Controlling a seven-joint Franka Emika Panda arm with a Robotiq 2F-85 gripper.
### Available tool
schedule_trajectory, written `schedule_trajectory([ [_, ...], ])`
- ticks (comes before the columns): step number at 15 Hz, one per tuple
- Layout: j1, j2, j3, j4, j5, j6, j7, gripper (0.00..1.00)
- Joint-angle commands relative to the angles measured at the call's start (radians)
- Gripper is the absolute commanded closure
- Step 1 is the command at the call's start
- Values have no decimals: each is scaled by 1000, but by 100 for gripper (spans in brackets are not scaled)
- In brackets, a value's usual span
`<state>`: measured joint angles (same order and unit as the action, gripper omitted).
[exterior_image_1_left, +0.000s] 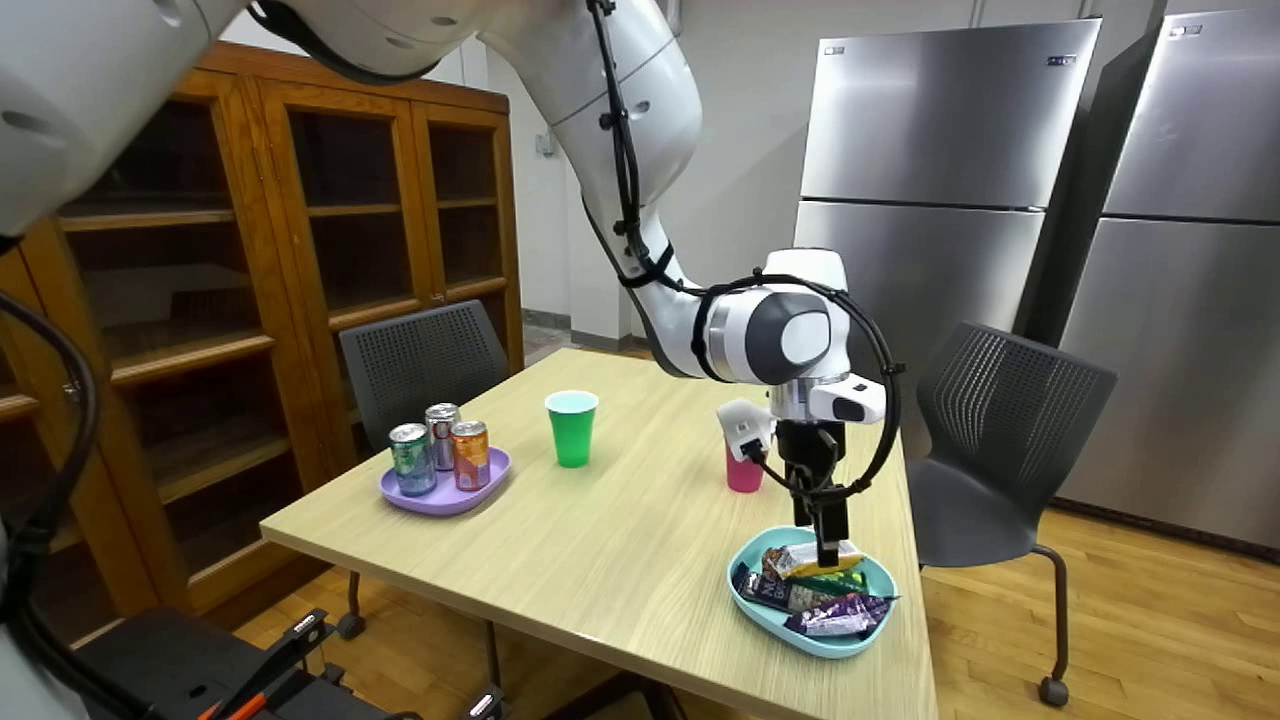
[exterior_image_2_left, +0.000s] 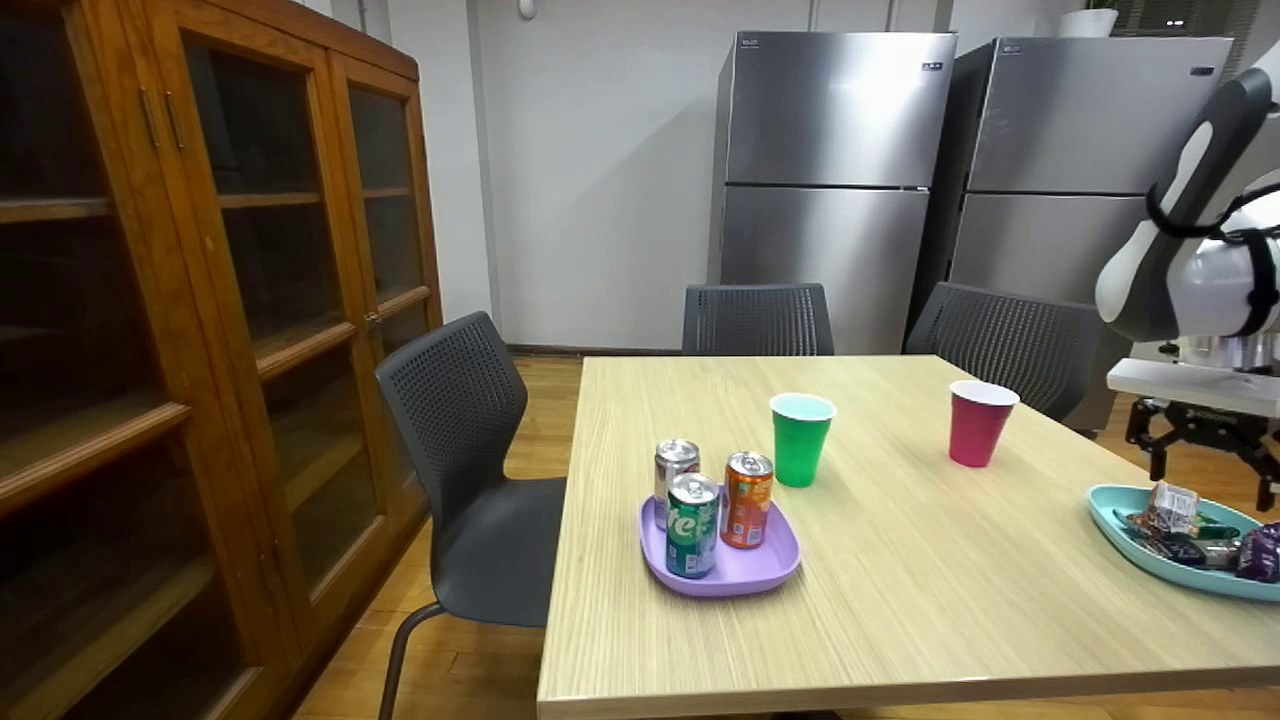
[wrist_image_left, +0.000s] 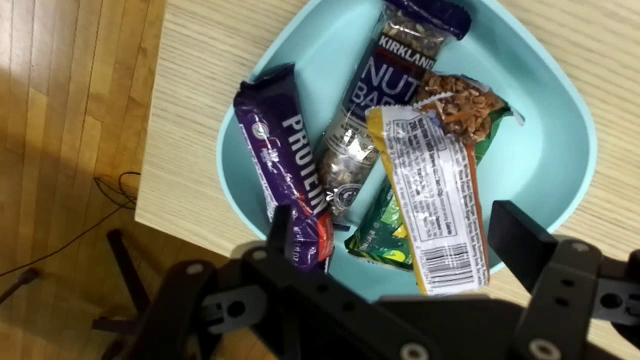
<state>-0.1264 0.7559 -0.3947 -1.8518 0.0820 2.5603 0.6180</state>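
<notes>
A: What did you count in the blue tray (wrist_image_left: 542, 145)?

B: At least four: one purple protein bar (wrist_image_left: 280, 165), one Kirkland nut bar (wrist_image_left: 375, 95), one green wrapper (wrist_image_left: 380, 240), and one white-labelled bar (wrist_image_left: 435, 200) lying partly across the green one. Some brown granola (wrist_image_left: 462, 107) showed near its top end; I couldn't tell whether that was a fifth.

A: And the gripper (wrist_image_left: 393, 220)?

B: It was just above them, its fingers (wrist_image_left: 520, 245) spread wide apart. In the wrist view the white-labelled bar and the green wrapper showed between them.

A: Other things?

B: On the purple tray (exterior_image_2_left: 740, 575), three: one green can (exterior_image_2_left: 692, 530), one silver can (exterior_image_2_left: 672, 460), one orange can (exterior_image_2_left: 747, 500). Then two more, both upright: one green cup (exterior_image_2_left: 800, 445) near that tray, one pink cup (exterior_image_2_left: 978, 430) nearer the blue tray.

A: What did it all stand on?

B: One table (exterior_image_2_left: 900, 560) with a pale, wood-grained top. The blue tray sat close to its edge, well apart from the purple tray.

A: And the room?

B: In an exterior view I counted three dark grey chairs (exterior_image_2_left: 455, 400) around the table, two steel refrigerators (exterior_image_2_left: 830, 250) at the back, and one wooden cabinet (exterior_image_2_left: 200, 300) with glass doors. The walls (exterior_image_2_left: 600, 150) were pale, the floor (exterior_image_1_left: 1170, 640) wooden. One white arm (exterior_image_1_left: 665, 130) hung over the table.
</notes>
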Motion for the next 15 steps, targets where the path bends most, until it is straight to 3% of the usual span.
schedule_trajectory([
  [1, 20, -51, 12, -13, -52, -69, -78, 0],
  [15, 211, -134, 8, -112, -287, -88, -115, 0],
])
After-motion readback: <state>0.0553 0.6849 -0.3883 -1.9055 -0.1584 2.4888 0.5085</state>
